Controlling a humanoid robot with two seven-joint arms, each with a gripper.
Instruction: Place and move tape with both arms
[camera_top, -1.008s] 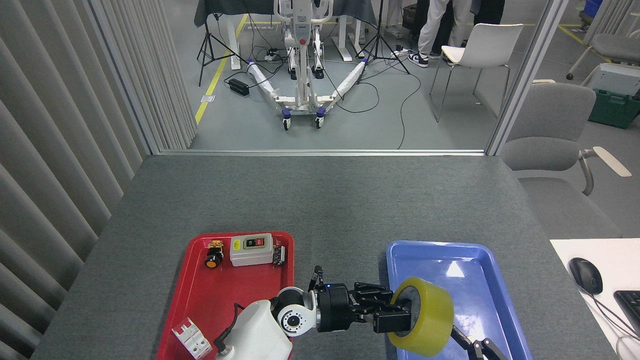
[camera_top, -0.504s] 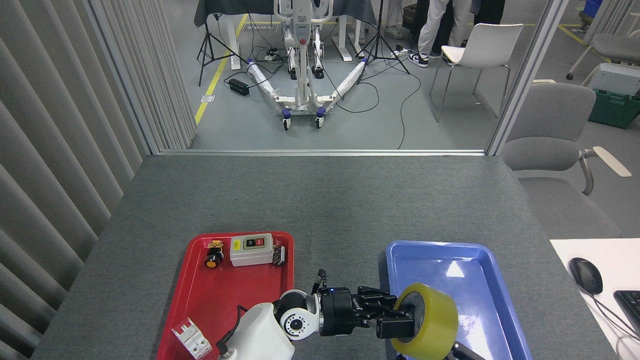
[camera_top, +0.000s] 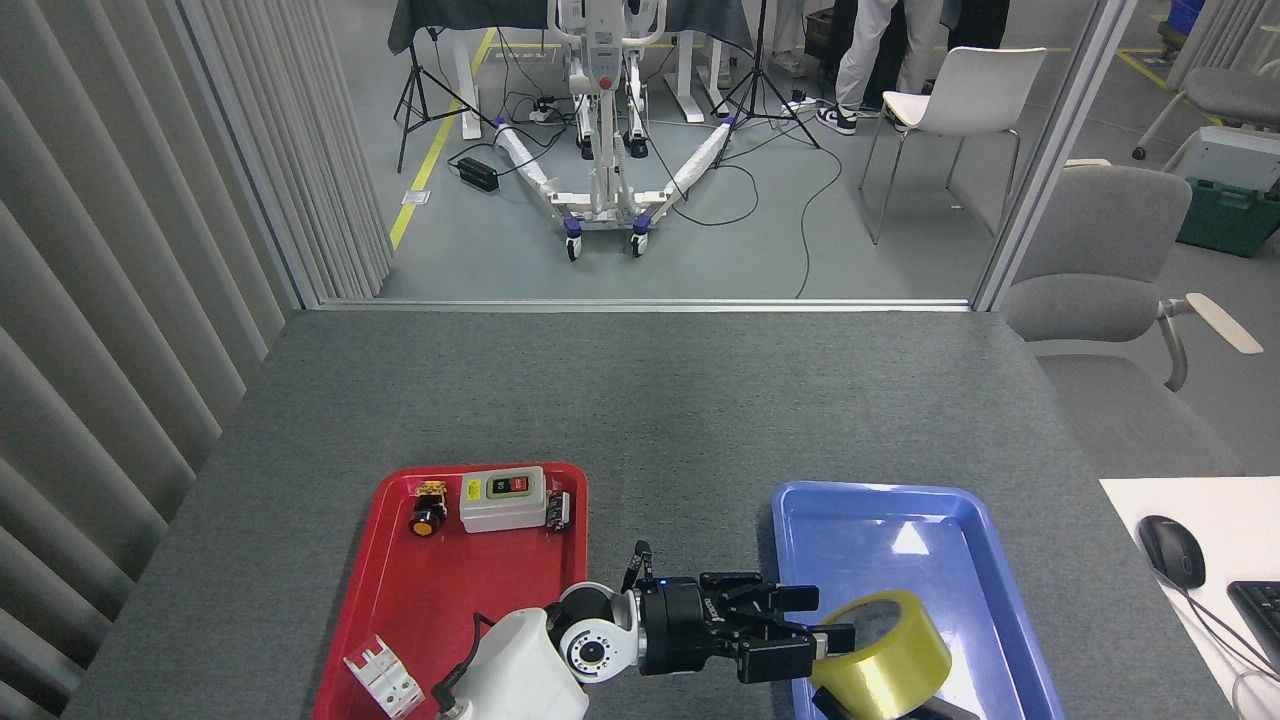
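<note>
Left gripper (camera_top: 815, 638) reaches right over the blue tray's (camera_top: 960, 540) near-left edge, fingers (camera_top: 775, 660) spread, one tip at the tape's (camera_top: 885, 655) rim; can't tell if it grips. Tape is held tilted above the tray's near part, core facing up-left. Right gripper partly in view under the tape, holding it. Red tray (camera_top: 400, 590) at left holds a switch box (camera_top: 503, 498), a button (camera_top: 428, 517), a white part (camera_top: 377, 673).

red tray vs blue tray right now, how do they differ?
The red tray holds several small parts: a grey switch box, a yellow-and-black push button and a white clip. The blue tray looks empty, the tape held tilted above its near end, with the left gripper at it. Both are shallow, rounded rectangles side by side on the grey table.
</note>
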